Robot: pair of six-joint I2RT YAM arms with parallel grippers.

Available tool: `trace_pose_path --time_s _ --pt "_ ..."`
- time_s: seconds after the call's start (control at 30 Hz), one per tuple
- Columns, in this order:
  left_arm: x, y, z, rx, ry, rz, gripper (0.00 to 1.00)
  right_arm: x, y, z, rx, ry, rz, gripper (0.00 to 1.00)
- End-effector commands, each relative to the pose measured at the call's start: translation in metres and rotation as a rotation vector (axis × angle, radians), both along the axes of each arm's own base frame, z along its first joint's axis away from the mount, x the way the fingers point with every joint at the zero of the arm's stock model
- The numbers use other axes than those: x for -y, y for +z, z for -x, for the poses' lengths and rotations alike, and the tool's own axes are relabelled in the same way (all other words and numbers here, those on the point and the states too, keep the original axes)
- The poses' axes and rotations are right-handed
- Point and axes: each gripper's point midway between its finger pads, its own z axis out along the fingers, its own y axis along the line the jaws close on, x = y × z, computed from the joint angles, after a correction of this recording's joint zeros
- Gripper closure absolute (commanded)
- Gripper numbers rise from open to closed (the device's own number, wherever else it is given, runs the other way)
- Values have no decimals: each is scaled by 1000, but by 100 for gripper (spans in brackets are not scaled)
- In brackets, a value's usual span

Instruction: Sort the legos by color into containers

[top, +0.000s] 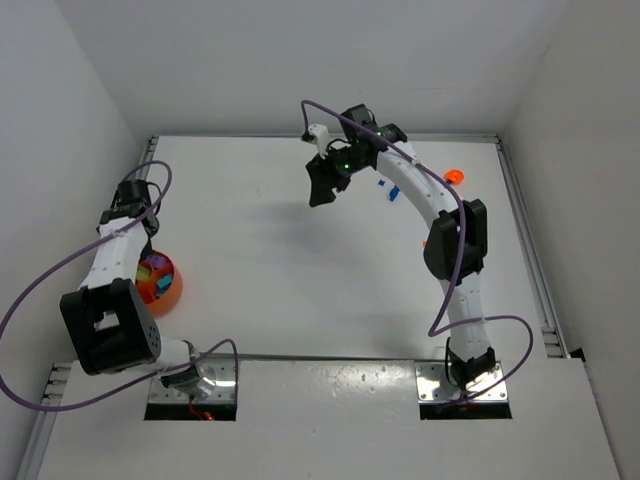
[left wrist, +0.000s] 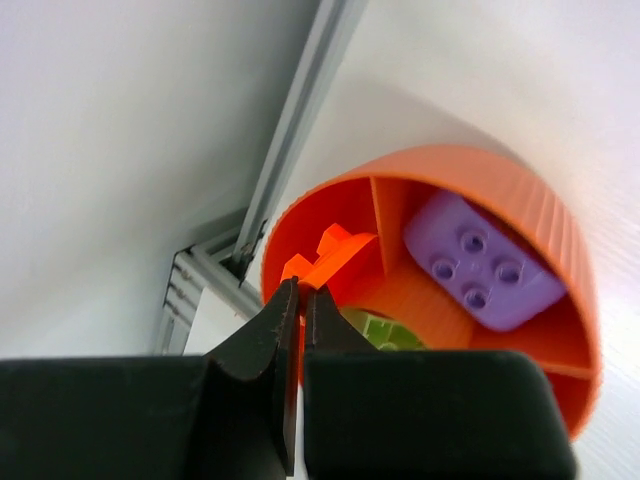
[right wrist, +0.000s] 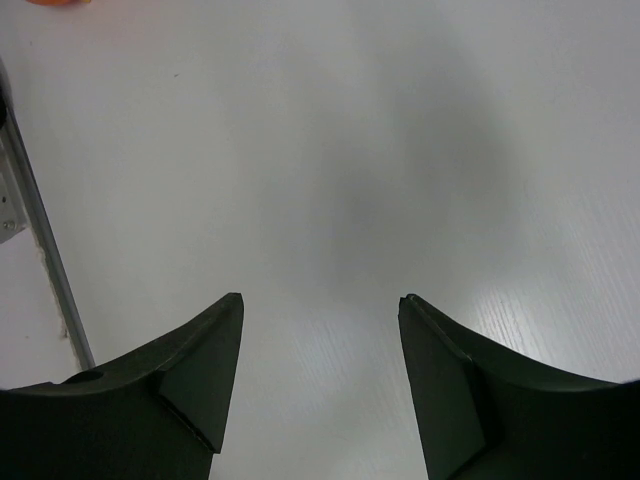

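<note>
- Two arms work the white worktop (top: pixel 260 290) at once, and we find them far apart: the left at the near-left edge, the right reaching out over the far middle.
- We see the left claw (left wrist: pixel 300 300) closed to a thin slit, and we judge it clamped on an orange brick (left wrist: pixel 335 250) that juts from its tips.
- That brick hangs directly over the orange bowl (left wrist: pixel 520 200), above the left-hand compartment. Dividers split the bowl, with a purple brick (left wrist: pixel 480 265) lying flat, studs up, in the next section and a green piece (left wrist: pixel 385 328) low in another.
- We read the coming move as a straight drop. The brick is already inside the rim line, so the left claw need only part.
- The right claw (right wrist: pixel 320 297) stands wide apart and holds nothing, with bare worktop beneath.
- Loose blue legos (top: pixel 392 196) lie to the right of that claw, just beside its own forearm and well apart from the bowl. The right arm is plainly the nearer; their long axis is too small for us to tell.
- A small orange item (top: pixel 455 176) sits further right; we cannot tell what it is.
</note>
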Motion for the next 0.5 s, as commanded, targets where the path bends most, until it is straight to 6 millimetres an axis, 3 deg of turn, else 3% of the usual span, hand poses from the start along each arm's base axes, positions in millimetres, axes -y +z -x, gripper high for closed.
trace_pose_path --time_s 0.0,0.47 --pt "14 10 -30 83 -88 42 100 0 28 0 71 4 -37 36" --pt "61 21 -73 97 -404 5 100 2 24 3 71 4 -37 36"
